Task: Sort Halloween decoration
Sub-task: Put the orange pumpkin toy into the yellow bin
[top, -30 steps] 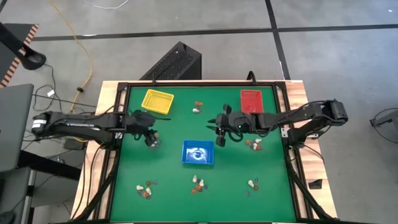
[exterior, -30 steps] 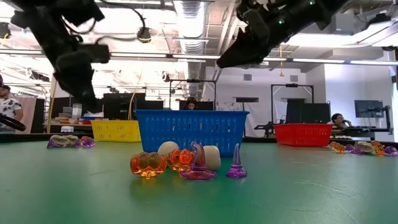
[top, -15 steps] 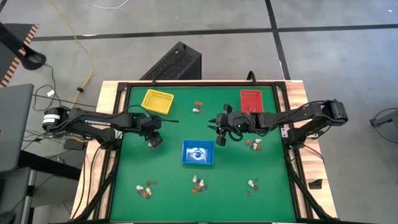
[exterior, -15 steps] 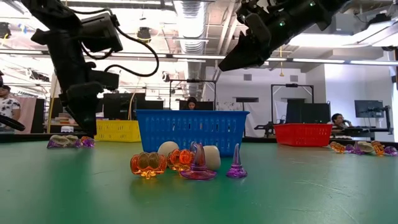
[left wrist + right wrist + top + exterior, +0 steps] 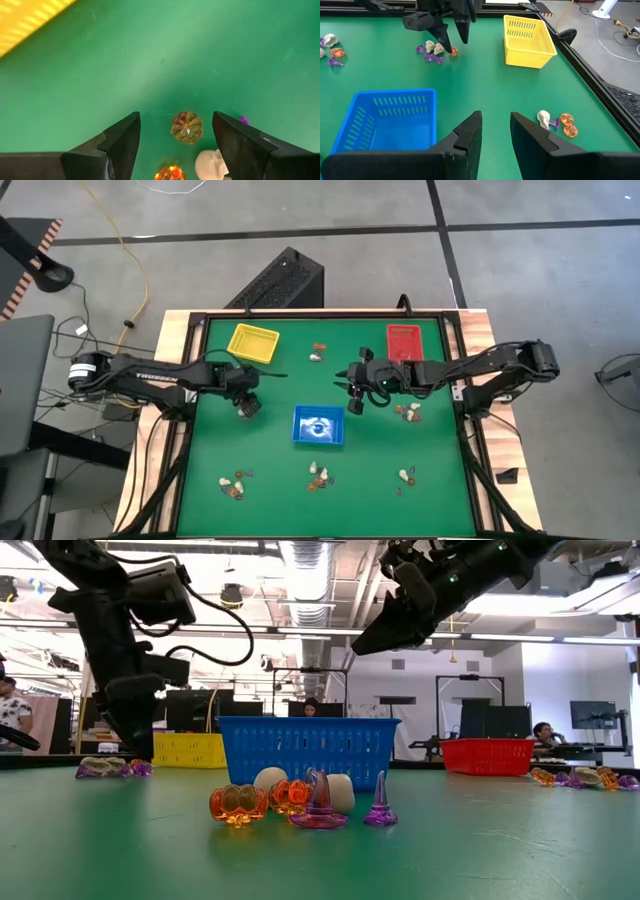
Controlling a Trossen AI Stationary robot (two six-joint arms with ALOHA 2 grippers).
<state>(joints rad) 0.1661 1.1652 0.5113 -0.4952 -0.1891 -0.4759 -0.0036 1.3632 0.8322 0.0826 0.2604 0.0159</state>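
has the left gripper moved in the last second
Yes. The open left gripper lowered toward the table, staying over the trinket cluster.

- A green table (image 5: 280, 480) fills the middle of the high view, with a black frame around it.
- A yellow tray (image 5: 253, 343) sits near the table's upper left.
- A red tray (image 5: 404, 341) sits near the upper right.
- A blue tray (image 5: 319, 426) sits in the middle.
- A black box (image 5: 280, 280) lies on the grey floor above the table.
- A yellow cable (image 5: 128, 250) runs across the floor at the upper left.
- In the low view, a person (image 5: 14, 712) shows at the far left edge.
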